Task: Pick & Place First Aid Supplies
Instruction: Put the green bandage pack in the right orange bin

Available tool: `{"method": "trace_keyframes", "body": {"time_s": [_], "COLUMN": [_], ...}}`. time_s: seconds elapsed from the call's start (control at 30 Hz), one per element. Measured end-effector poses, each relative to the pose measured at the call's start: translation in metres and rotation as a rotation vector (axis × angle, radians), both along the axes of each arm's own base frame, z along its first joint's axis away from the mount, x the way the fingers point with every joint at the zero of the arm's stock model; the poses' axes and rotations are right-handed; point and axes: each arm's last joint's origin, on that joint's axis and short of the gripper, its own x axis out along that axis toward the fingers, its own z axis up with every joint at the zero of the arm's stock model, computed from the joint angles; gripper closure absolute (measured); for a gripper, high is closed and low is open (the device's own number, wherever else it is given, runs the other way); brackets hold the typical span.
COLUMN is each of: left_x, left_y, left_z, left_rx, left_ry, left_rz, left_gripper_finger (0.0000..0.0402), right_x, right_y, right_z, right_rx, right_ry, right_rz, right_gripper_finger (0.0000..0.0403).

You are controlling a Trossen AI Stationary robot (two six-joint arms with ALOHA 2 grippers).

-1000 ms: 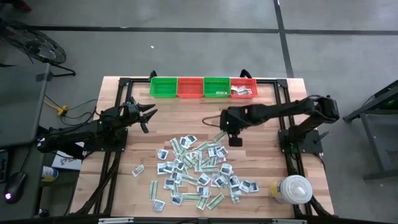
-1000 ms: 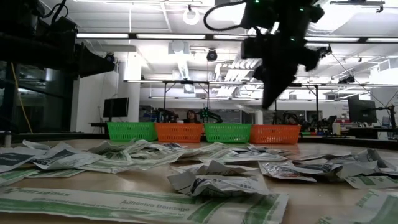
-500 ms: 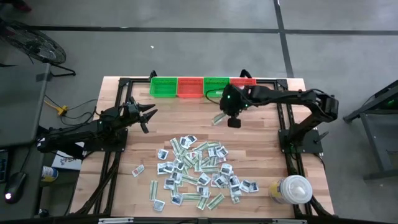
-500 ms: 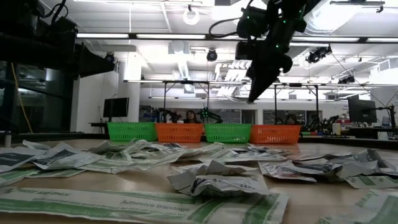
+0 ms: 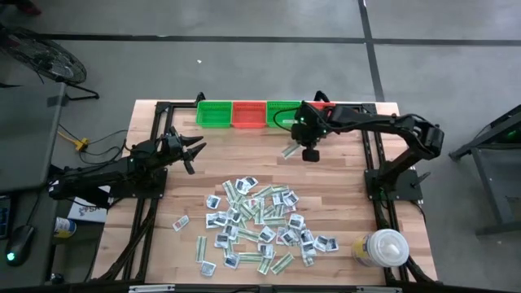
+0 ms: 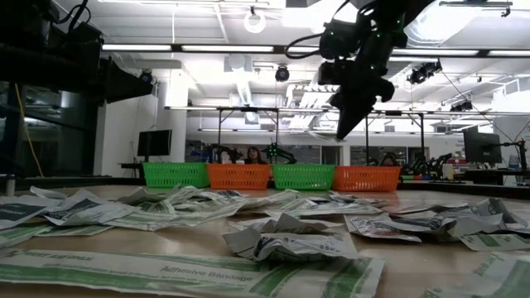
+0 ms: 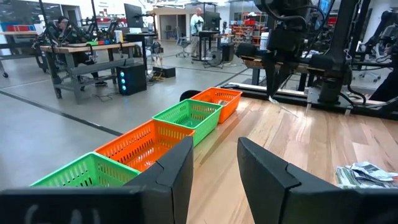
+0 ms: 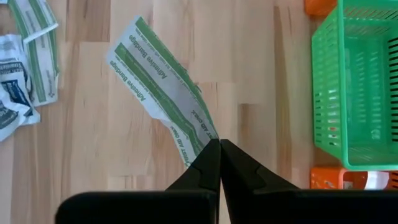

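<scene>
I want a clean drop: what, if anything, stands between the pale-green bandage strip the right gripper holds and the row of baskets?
Nothing visible. The right gripper holds the pale-green bandage strip above bare wooden table, right beside the green plastic basket.

Wooden table (image 5: 244,155) with scattered packets (image 5: 259,221), four baskets (image 5: 265,114), white container (image 5: 384,247).

Bare bench (image 5: 236,150) lies between the row of baskets (image 5: 265,114) along the far edge and the heap of packets (image 5: 256,224), open for passage. The right tool (image 5: 308,152) (with a dangling bandage strip (image 5: 291,150)) hangs there, and the left tool (image 5: 194,152) waits at the left side.
</scene>
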Motion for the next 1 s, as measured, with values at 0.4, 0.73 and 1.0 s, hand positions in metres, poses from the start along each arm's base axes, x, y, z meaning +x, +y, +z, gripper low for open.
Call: {"method": "trace_keyframes", "body": {"time_s": [0.4, 0.73, 1.0], "left_x": [0.0, 0.0, 0.0], "left_y": [0.0, 0.0, 0.0], "left_z": [0.0, 0.0, 0.0], "left_rx": [0.0, 0.0, 0.0], "left_ry": [0.0, 0.0, 0.0], "left_rz": [0.0, 0.0, 0.0], "left_gripper_finger": [0.0279, 0.0279, 0.0279], "right_x": [-0.023, -0.058, -0.082], "right_y": [-0.023, -0.071, -0.102], "right_z": [0.002, 0.007, 0.009], "right_rx": [-0.034, -0.069, -0.084], "right_ry": [0.095, 0.109, 0.044], "right_rz": [-0.113, -0.437, -0.735], "right_gripper_finger": [0.0403, 0.0403, 0.0403]}}
